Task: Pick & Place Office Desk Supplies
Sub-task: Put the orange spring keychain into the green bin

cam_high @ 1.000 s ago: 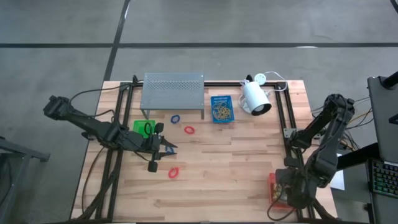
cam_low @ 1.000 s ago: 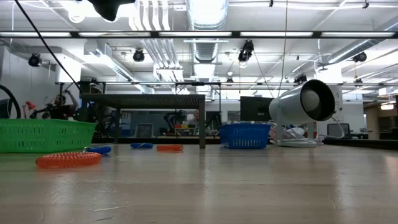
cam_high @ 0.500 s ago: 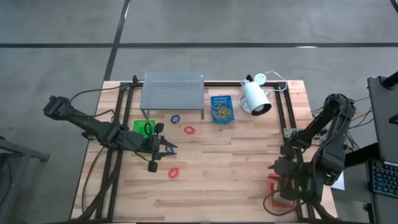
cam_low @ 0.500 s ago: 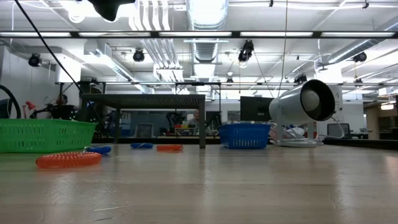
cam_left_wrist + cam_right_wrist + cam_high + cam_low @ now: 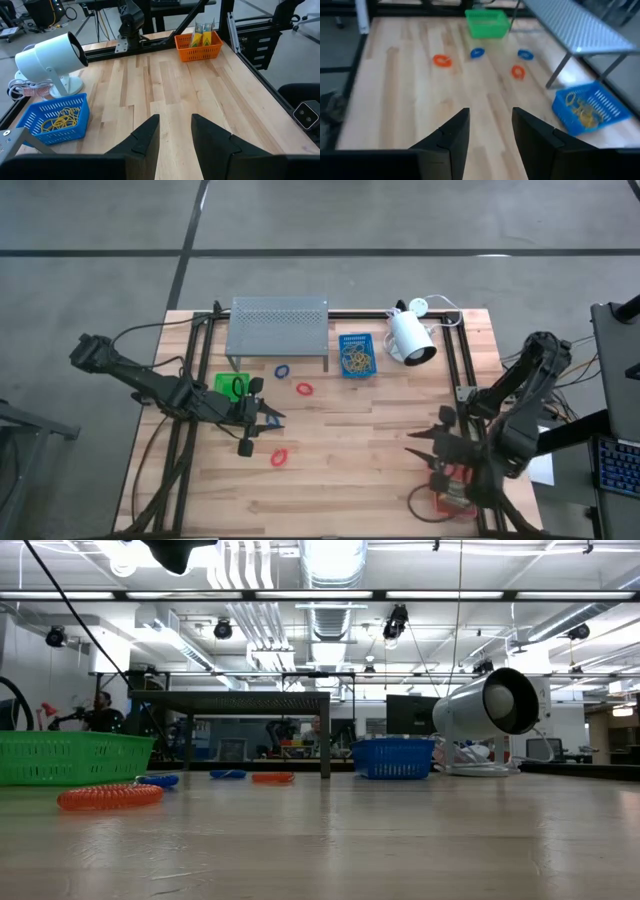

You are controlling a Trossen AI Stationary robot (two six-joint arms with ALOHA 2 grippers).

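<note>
Evidently the supplies are grouped by kind around the grey perforated shelf (image 5: pixel 279 323): the green tray (image 5: pixel 231 385) just off its left leg, the blue tray (image 5: pixel 356 354) of tan rubber bands (image 5: pixel 356 360) just off its right end, and red and blue loops (image 5: pixel 281 457) loose on the counter (image 5: pixel 350 440) in front of it, presumably awaiting sorting. Well away from the shelf, at the counter's near right corner, the red-orange tray (image 5: pixel 198 46) holds the two card boxes (image 5: pixel 201 36). The left pincer (image 5: pixel 268 420) hovers beside the green tray and the right pincer (image 5: pixel 420 438) by the red-orange tray, both released and empty.
</note>
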